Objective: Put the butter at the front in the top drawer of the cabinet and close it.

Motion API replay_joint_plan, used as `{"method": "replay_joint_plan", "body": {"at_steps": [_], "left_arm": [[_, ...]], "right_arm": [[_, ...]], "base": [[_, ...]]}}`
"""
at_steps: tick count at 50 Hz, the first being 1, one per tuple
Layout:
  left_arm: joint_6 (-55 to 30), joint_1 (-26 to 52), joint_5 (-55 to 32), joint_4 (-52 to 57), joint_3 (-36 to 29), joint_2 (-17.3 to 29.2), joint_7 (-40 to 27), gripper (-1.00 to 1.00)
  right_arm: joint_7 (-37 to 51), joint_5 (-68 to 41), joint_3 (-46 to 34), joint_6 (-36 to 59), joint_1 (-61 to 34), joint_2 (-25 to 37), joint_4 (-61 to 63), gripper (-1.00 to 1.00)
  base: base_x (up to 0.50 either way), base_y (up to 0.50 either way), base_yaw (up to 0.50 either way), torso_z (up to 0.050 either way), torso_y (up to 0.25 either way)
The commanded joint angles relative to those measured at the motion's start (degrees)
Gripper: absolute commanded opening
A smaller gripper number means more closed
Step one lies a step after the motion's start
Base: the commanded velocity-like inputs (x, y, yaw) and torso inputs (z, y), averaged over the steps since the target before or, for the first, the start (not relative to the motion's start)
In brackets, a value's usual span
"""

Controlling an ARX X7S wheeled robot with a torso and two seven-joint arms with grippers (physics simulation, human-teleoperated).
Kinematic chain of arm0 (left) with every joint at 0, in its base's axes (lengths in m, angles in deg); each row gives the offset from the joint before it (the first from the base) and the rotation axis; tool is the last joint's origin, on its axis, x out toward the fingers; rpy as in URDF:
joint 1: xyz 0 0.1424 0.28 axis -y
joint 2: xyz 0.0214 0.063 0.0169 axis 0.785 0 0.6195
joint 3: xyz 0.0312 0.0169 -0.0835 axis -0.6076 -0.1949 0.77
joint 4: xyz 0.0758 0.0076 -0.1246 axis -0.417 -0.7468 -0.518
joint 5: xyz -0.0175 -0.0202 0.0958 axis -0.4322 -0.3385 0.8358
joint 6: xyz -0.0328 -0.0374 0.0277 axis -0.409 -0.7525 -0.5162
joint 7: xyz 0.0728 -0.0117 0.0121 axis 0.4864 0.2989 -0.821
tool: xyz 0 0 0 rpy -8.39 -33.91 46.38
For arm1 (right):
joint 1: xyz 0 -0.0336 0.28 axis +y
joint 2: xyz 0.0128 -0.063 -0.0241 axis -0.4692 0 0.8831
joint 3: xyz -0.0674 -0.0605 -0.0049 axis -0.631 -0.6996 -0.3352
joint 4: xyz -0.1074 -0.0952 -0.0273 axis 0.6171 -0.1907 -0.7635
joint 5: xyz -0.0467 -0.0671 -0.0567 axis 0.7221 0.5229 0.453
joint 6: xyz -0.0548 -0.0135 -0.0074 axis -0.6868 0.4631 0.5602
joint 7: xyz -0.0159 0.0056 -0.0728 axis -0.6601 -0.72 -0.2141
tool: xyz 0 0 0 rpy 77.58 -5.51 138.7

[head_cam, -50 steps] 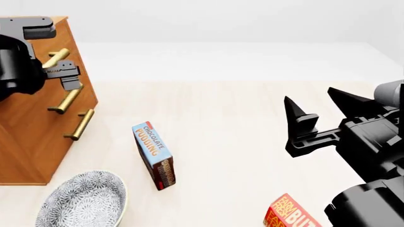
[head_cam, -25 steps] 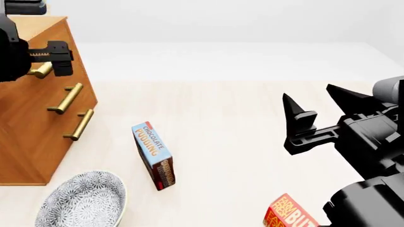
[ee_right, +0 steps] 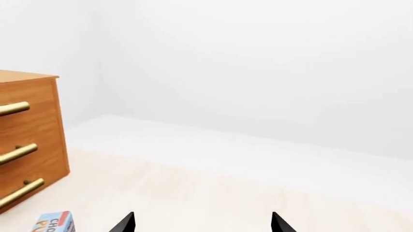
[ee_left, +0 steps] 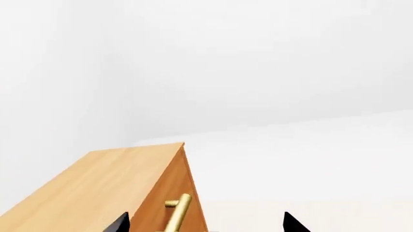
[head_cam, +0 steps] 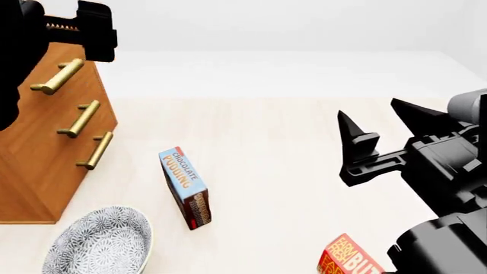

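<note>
The blue-and-brown box (head_cam: 185,188) read "CHOCOLATE PUDDING" along its face. The red-orange butter (head_cam: 348,257), cut by the frame edge, showed "FARM FRESH BUT", presumably "BUTTER".

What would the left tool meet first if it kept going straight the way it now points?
Probably the brass handle of the top drawer, which sits between the left tool's open fingertips in its wrist view, though depth is unclear.
</note>
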Motion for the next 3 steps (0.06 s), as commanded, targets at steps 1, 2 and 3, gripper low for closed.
{"method": "replay_joint_plan", "body": {"at_steps": [1,2,3], "left_arm": [[6.6,-6.0,7.9,16.7,3.8,1.6,5.0,1.00],[7.4,-6.7,9.5,18.6,4.0,2.0,6.0,1.00],[8.5,-7.4,10.7,20.2,4.5,2.3,6.8,1.00]], "right_arm": [[0.0,0.0,-0.3,0.0,-0.1,-0.2,0.1,1.00],[0.0,0.0,-0.3,0.0,-0.1,-0.2,0.1,1.00],[0.0,0.0,-0.3,0.0,0.0,-0.1,0.2,1.00]], "base": [[0.00,0.00,0.00,0.000,0.000],[0.00,0.00,0.00,0.000,0.000],[0.00,0.00,0.00,0.000,0.000]]}}
